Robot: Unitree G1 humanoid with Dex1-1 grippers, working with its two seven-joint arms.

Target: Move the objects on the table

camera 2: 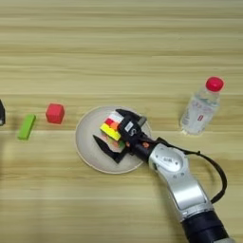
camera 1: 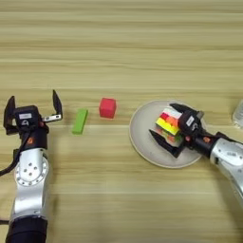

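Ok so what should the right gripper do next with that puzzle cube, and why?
Probably pull back clear of the plate. The right gripper has its fingers spread around the puzzle cube, which seems to rest on the plate already, so the cube looks placed. The left gripper hovers open near the green bar.

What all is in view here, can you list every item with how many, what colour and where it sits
table: one, light wood grain, under everything.
plate: one, round, white, right of centre on the table.
puzzle cube: one, multicoloured, over the plate, between the right hand's fingers.
red cube: one, red, on the table left of the plate.
green bar: one, green, flat on the table, left of the red cube.
bottle: one, clear with a red cap, upright, right of the plate.
left hand: one, black fingers open, on the left, just left of the green bar, holding nothing.
right hand: one, black fingers spread around the puzzle cube, over the plate.
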